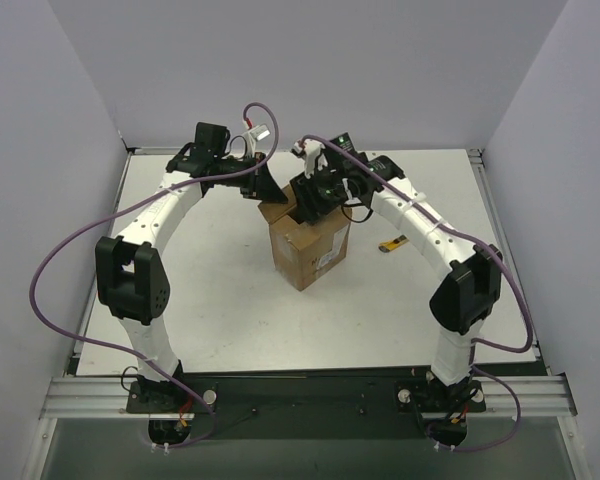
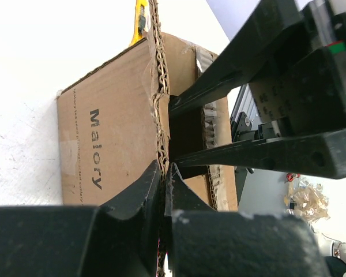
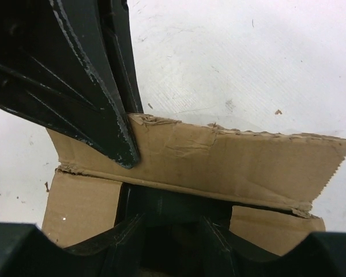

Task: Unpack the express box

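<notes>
The express box (image 1: 310, 248) stands mid-table (image 1: 210, 290). The left gripper (image 2: 164, 178) is clenched on one raised flap (image 2: 160, 86). The right gripper (image 1: 308, 205) reaches into the opening, fingers apart; the cardboard walls hide whether it grasps anything. A utility knife (image 1: 391, 244) lies just right of the box

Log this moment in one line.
left gripper: shut on flap of brown cardboard express box | right gripper: jaws apart inside box, grip unseen

left hand (image 2: 165, 173): pinched shut | right hand (image 2: 179, 131): angled down, fingers (image 2: 265, 153) parted, possibly gripping
</notes>
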Motion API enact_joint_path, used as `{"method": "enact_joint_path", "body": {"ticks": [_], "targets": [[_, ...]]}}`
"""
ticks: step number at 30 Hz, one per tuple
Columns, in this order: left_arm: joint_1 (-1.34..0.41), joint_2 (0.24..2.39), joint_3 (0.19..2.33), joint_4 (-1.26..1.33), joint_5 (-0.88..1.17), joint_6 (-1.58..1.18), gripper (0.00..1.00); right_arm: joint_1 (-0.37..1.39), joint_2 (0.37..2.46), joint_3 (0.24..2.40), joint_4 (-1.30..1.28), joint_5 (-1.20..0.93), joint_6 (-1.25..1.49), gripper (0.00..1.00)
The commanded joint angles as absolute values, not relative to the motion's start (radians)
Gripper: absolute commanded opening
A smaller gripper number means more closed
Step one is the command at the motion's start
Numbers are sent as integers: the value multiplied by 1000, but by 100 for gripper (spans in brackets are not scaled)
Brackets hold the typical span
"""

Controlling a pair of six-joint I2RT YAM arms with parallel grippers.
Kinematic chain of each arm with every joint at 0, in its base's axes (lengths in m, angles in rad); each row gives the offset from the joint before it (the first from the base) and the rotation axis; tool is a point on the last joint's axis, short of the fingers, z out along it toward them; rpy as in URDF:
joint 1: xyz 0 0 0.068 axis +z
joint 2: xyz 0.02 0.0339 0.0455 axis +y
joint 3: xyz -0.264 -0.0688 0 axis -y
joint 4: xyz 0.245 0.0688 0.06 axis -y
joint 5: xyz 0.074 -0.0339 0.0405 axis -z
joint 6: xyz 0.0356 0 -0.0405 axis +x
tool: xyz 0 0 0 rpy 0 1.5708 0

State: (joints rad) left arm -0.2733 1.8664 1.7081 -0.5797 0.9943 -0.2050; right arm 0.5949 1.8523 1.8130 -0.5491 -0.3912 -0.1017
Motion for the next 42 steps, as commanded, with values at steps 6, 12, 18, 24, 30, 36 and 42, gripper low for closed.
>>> {"method": "enact_joint_path", "body": {"ticks": [6,12,18,24,30,36,42], "targets": [[-275,1847,1752,-571,966,-175,0,534,1743,1896,-771,-402,-69,40],[-276,1853,1753,-568,969,-176,0,425,1691,1827,-798,-521,-60,42],[-281,1856,1758,-577,1000,-158,0,357,1695,1953,-790,-863,-314,65],[-281,1882,1810,-597,1115,-123,0,376,1681,1934,-788,-991,-644,72],[-281,1898,1827,-604,1117,-112,0,411,1752,1922,-790,-1066,-700,73],[-282,1890,1830,-637,1121,-49,0,422,1864,2006,-788,-1140,-601,72],[-290,1894,1855,-672,1095,-6,0,428,1919,2014,-825,-1140,-630,68]]}}
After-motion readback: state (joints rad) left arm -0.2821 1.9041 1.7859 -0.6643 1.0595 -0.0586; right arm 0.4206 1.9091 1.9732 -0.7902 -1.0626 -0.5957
